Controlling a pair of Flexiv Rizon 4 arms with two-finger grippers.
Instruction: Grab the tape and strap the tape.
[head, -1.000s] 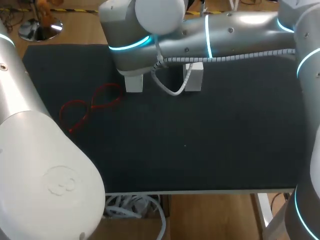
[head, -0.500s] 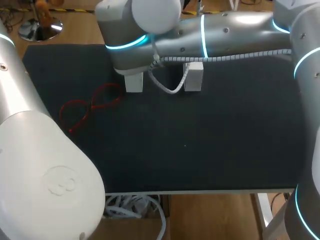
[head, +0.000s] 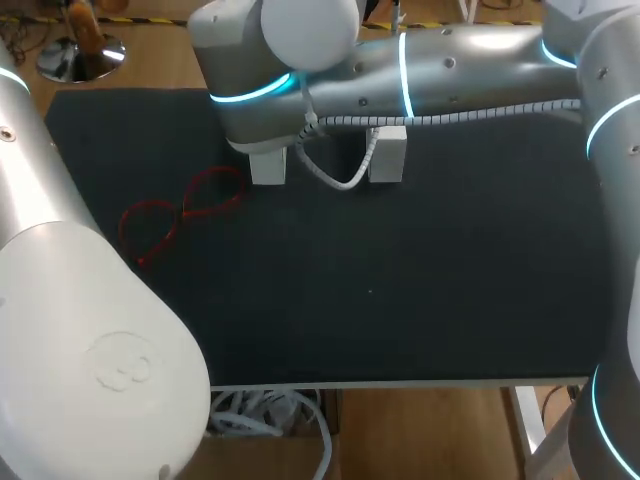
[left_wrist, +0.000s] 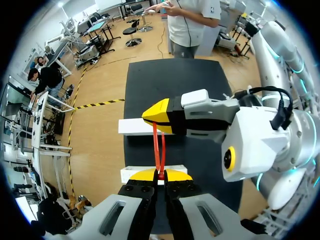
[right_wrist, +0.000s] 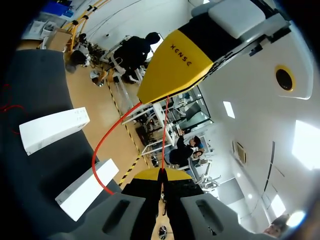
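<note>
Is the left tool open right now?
No, the left tool has its yellow tips closed on the red tape running to the right tool.

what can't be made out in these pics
Head view: the right arm hides the left gripper, the right gripper and the taut red tape, plus the tops of the white blocks.
Left wrist view: the tape's ends vanish between the shut fingers.
Right wrist view: the loose red loop is cut off by the black rim.
</note>
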